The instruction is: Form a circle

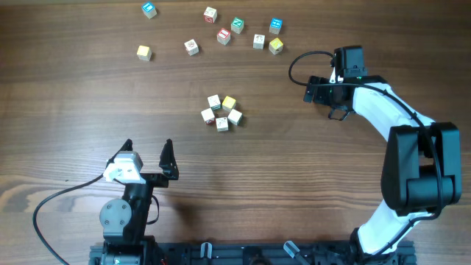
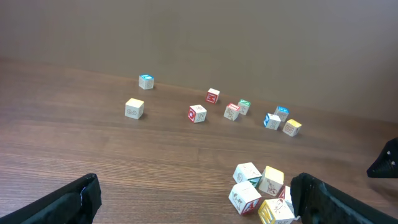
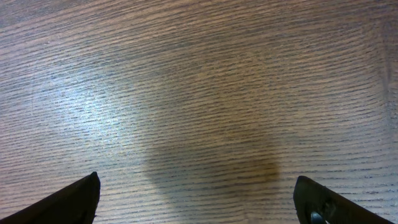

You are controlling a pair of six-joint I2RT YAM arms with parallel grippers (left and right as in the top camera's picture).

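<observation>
The circle [image 1: 221, 112] is a tight cluster of several tiny white-faced cubes with red and green marks, one of them pale yellow, at mid-table. In the left wrist view the circle [image 2: 261, 191] lies low and right, close to the right finger. My left gripper [image 1: 147, 146] is open near the front edge, below and left of the circle, holding nothing; the open left gripper [image 2: 199, 200] shows only wood between its fingers. My right gripper [image 1: 327, 97] hangs to the right of the circle, well apart from it. The right gripper [image 3: 199, 199] is open over bare wood.
Several loose cubes are spread along the far side: a blue one [image 1: 149, 9], a yellow one [image 1: 143, 52], a red-marked one [image 1: 224, 35] and a yellow one [image 1: 276, 46]. The loose cubes [image 2: 198, 113] appear beyond the circle. A black cable [image 1: 51, 199] trails at front left.
</observation>
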